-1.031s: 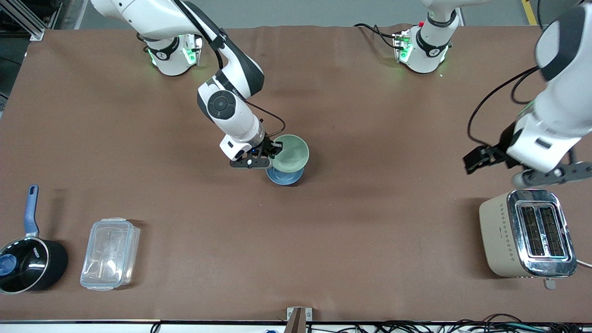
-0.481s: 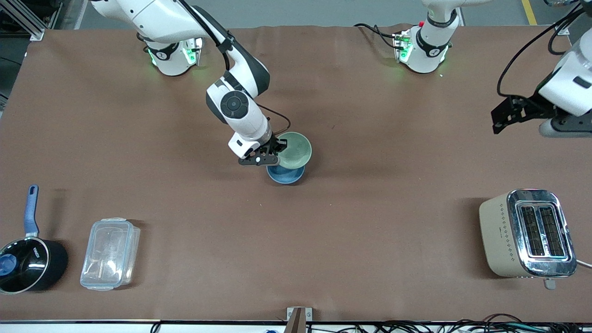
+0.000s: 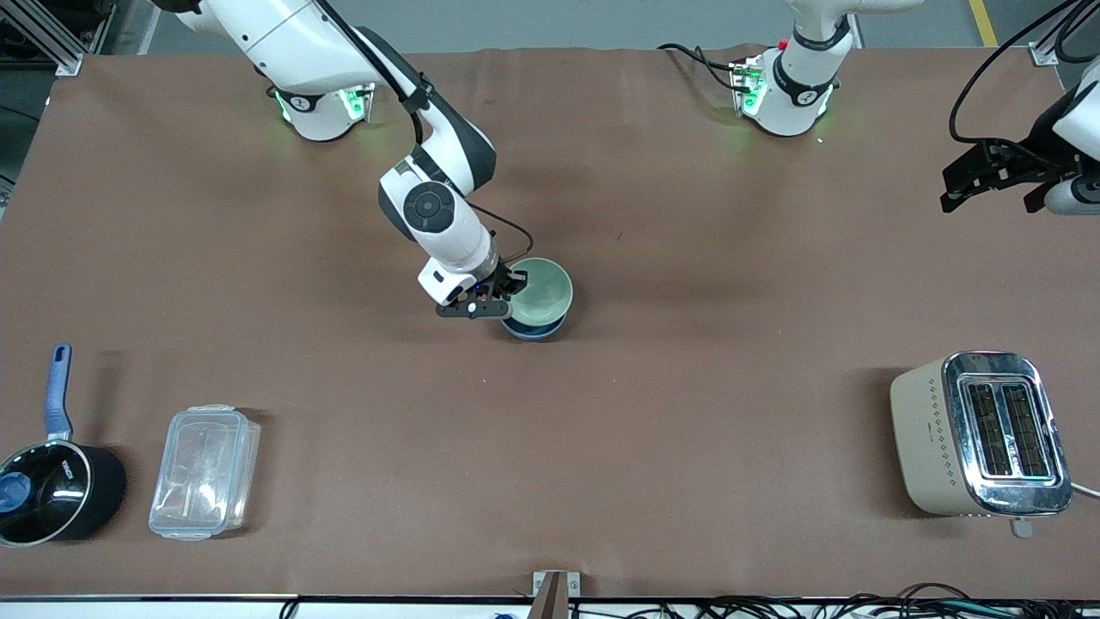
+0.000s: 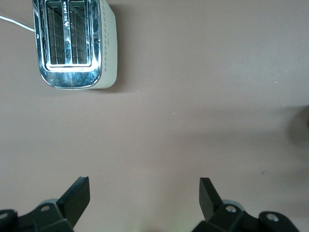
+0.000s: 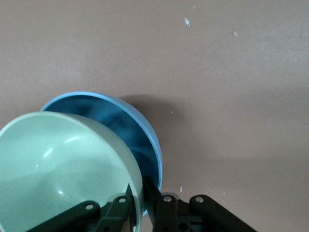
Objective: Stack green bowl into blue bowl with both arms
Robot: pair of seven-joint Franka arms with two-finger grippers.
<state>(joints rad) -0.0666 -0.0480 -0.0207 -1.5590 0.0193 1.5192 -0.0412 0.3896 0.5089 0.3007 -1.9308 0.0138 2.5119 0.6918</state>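
The green bowl [image 3: 541, 291] is held by its rim in my right gripper [image 3: 505, 295], which is shut on it. It sits low over the blue bowl [image 3: 533, 327] near the table's middle, mostly covering it. In the right wrist view the green bowl [image 5: 58, 169] overlaps the blue bowl [image 5: 130, 130], with one finger inside the green rim and one outside; the right gripper [image 5: 139, 193] pinches that rim. My left gripper [image 3: 997, 176] is raised over the left arm's end of the table. In the left wrist view the left gripper [image 4: 144, 191] is open and empty.
A beige and chrome toaster [image 3: 980, 434] stands at the left arm's end, near the front camera; it also shows in the left wrist view [image 4: 72, 43]. A black saucepan with a blue handle [image 3: 51, 481] and a clear plastic container [image 3: 204, 471] sit at the right arm's end.
My right gripper has lowered the green bowl down onto the blue bowl, which now shows less. My left arm has risen and drawn back toward its base.
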